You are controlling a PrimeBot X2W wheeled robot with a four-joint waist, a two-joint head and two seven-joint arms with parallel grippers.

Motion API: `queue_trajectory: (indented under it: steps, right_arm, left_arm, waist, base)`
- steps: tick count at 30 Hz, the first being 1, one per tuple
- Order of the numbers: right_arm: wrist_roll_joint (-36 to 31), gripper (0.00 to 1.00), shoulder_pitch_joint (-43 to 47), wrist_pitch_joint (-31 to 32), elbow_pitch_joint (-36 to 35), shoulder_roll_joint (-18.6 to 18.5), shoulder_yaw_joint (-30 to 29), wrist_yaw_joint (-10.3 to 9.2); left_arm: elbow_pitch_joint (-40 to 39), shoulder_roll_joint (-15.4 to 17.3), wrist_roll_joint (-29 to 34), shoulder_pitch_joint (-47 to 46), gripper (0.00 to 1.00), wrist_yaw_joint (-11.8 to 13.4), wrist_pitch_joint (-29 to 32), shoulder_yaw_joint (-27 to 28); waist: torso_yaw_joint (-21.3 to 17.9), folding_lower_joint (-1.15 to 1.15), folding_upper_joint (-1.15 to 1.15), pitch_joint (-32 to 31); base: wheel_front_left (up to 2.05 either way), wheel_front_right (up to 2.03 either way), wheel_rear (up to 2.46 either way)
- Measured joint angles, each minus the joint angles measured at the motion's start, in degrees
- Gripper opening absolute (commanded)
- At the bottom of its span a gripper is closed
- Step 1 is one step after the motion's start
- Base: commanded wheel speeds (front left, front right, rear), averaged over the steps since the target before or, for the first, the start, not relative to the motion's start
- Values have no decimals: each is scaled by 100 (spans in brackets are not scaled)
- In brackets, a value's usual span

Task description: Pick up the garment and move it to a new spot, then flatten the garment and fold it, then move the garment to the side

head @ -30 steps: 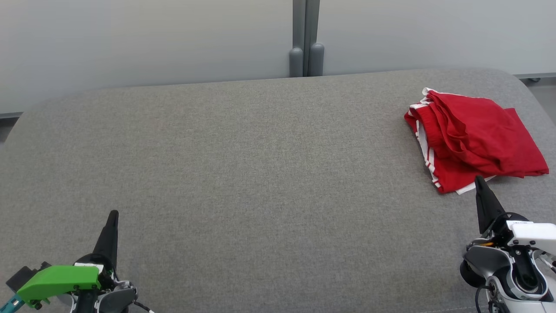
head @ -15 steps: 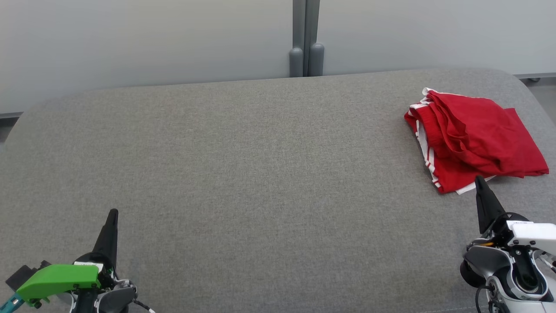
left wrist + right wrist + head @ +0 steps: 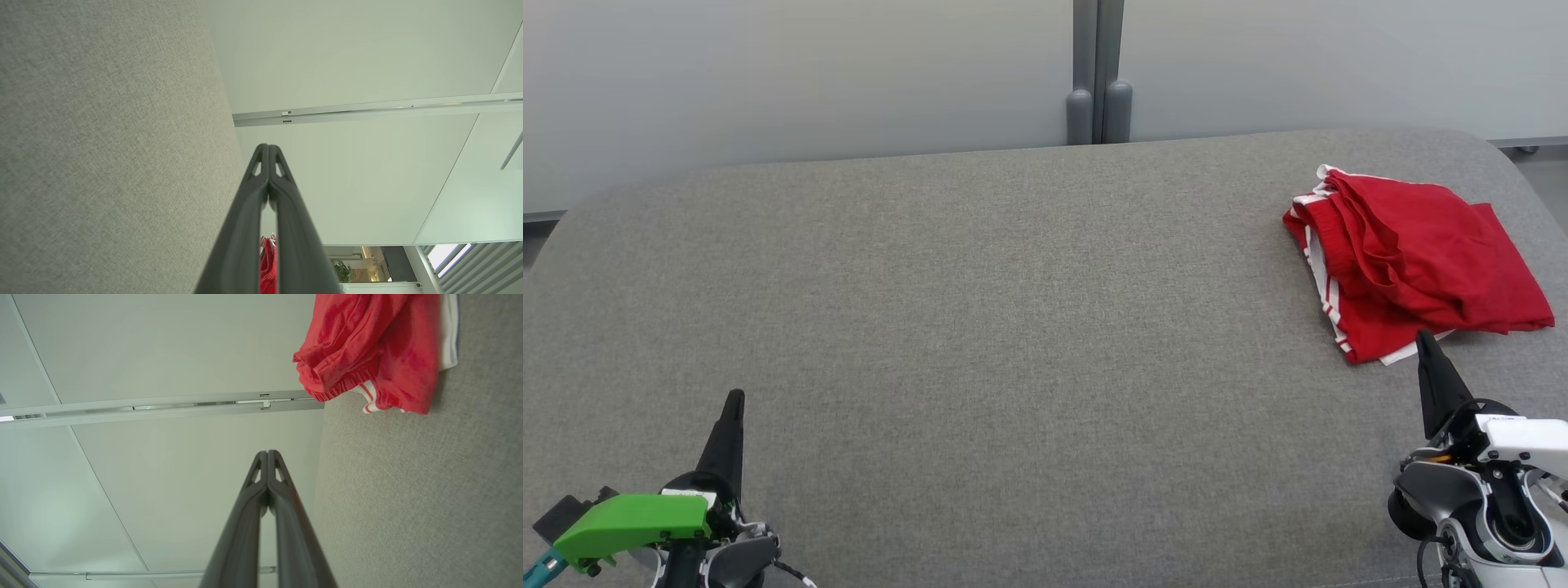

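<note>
left hand (image 3: 734,397) pressed together | right hand (image 3: 1422,336) pressed together | garment (image 3: 1413,261) loosely folded, far right

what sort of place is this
Likely an office or lab room: pale partitions joined by a grey post behind a grey fabric table, and a plant in a room beyond.

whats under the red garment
The red garment lies on the gray fabric surface; a white edge peeks out beneath. Anything else under its folds is covered.
</note>
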Motion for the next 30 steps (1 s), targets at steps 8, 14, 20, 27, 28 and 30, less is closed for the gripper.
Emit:
queue_trajectory:
  steps: [8,14,20,27,28,30]
  right_arm:
    - [0,0,0,0,-1,1,-5,0]
    - [-1,0,0,0,-2,3,-9,0]
    - [-1,0,0,1,-3,5,-14,0]
    - [-1,0,0,1,-4,7,-20,0]
    - [-1,0,0,1,-5,8,-21,0]
    - [-1,0,0,1,-5,8,-22,0]
  left_arm:
    - [-2,-1,0,0,0,-1,0,5]
    - [-4,-2,0,-1,0,-1,1,10]
    - [-9,-3,0,-1,0,-1,1,14]
    - [-10,-4,0,-1,0,-1,1,18]
    - [-10,-4,0,-1,0,-1,2,18]
    - [-10,-5,0,-1,0,-1,5,19]
  waist:
    - [0,0,0,0]
    - [0,0,0,1]
    - [0,0,0,1]
    - [0,0,0,1]
    - [0,0,0,1]
    - [0,0,0,1]
  base:
    - [0,0,0]
    - [0,0,0]
    - [0,0,0]
    - [0,0,0]
    - [0,0,0]
    - [0,0,0]
